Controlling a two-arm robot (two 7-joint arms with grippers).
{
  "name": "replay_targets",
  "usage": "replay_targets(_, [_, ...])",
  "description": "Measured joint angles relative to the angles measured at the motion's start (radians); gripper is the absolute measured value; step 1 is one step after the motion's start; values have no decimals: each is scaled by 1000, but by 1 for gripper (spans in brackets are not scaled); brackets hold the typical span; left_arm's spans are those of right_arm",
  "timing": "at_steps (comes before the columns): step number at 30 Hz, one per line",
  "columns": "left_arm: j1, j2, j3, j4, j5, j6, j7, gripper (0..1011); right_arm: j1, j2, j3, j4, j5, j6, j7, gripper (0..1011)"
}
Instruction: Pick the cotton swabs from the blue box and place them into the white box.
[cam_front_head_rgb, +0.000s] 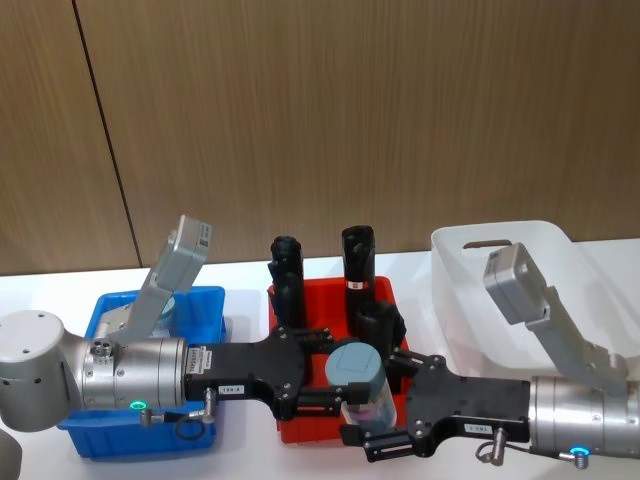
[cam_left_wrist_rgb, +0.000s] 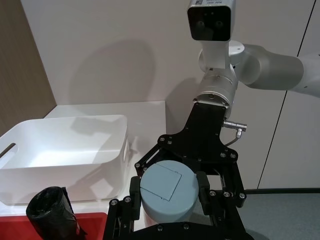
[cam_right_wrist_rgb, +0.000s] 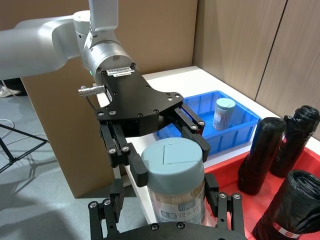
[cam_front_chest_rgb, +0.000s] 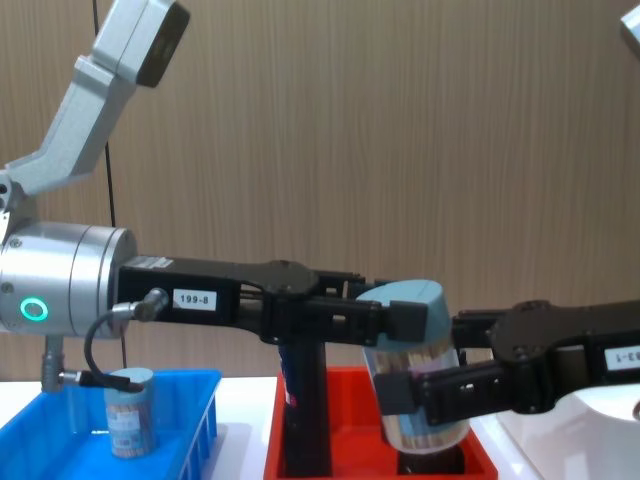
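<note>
Clamping the lid end of a cotton swab jar (cam_right_wrist_rgb: 175, 192), the left gripper (cam_front_chest_rgb: 405, 320) has its two pads pressed against opposite sides of the pale blue lid. The right gripper (cam_front_chest_rgb: 403, 394) is open around the same jar lower down, its pads beside the clear body. The jar is thus held by the left gripper alone, off the surfaces and slightly tilted, above the front of the red tray (cam_front_head_rgb: 310, 428).

Writing noted:
- A white tag on the left gripper's housing reads "199-8".
- A similar tag on the right gripper's housing appears upside down and cannot be read with confidence.
- The held jar carries a small teal label whose print is illegible.
- The black rolls (cam_front_head_rgb: 357, 255) standing in the red tray bear red-and-white bands, text too small to read.

Pose: the left arm reaches in level from the left, passing over the blue box (cam_front_head_rgb: 205, 305), with a green ring lit on its wrist. The right arm reaches in level from the right, in front of the white box (cam_front_head_rgb: 500, 245). The two grippers meet nose to nose (fingers interleaved around the jar).

A second cotton swab jar (cam_front_chest_rgb: 128, 410) stands upright inside the blue box. The white box sits on the table right of the red tray.
</note>
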Motion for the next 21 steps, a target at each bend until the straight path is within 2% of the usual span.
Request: replay_targets(21, [0, 0, 0, 0, 0, 0, 0, 671, 13, -11, -20, 21, 8, -5, -38, 1002])
